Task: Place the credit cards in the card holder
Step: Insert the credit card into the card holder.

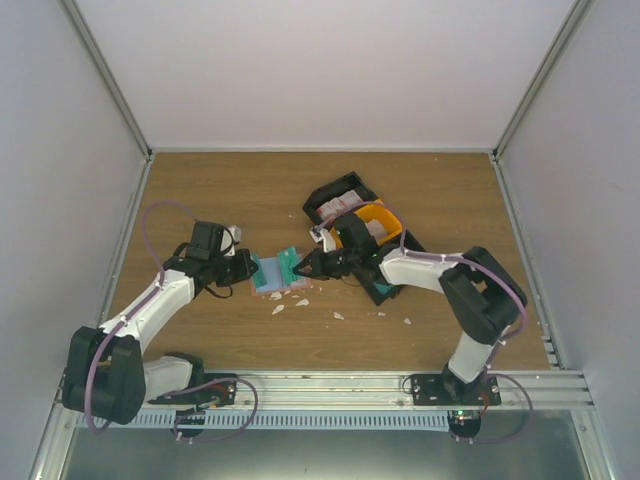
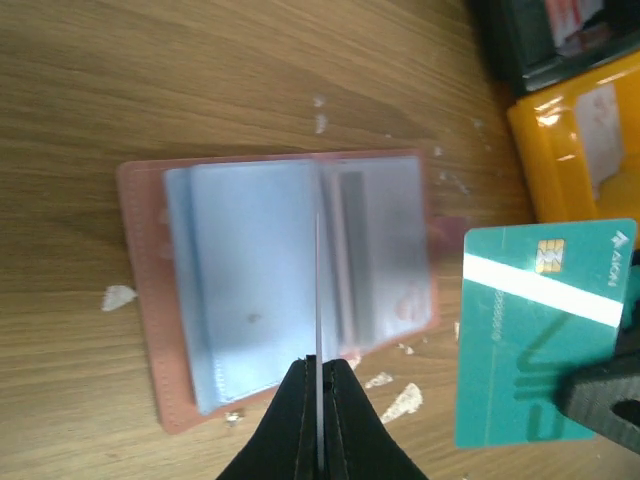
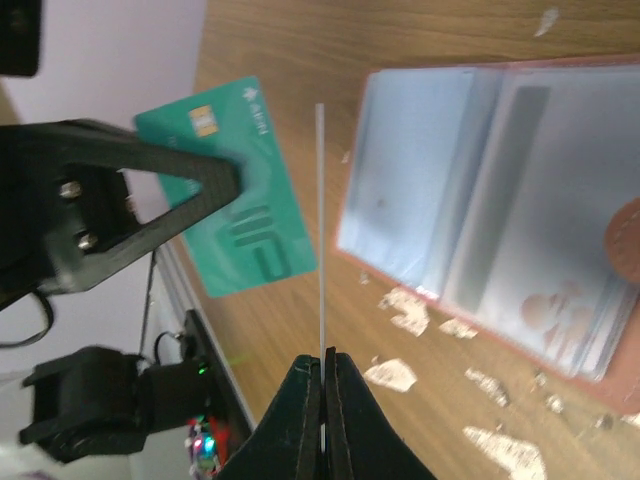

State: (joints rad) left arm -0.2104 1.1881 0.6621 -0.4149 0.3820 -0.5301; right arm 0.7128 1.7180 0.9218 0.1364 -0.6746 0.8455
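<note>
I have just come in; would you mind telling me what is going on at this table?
Both arms are loading credit cards into the pink card holder, which lies open on the table. The left gripper is shut on one teal card, and the right gripper is shut on a second teal card. Both cards hang close by the holder, neither in a pocket yet. More cards seem to lie in the orange bin.

The left end effector point(image 2: 318, 370) and right end effector point(image 3: 322, 365), each pinched on a teal credit card point(image 2: 540, 330), crowd the open card holder point(image 2: 250, 290) from both sides, with the orange bin point(image 1: 365, 225) and black bin point(image 1: 335, 195) blocking the far right, white scraps point(image 1: 300, 303) littering the near side, and open desk point(image 1: 230, 190) at far left
</note>
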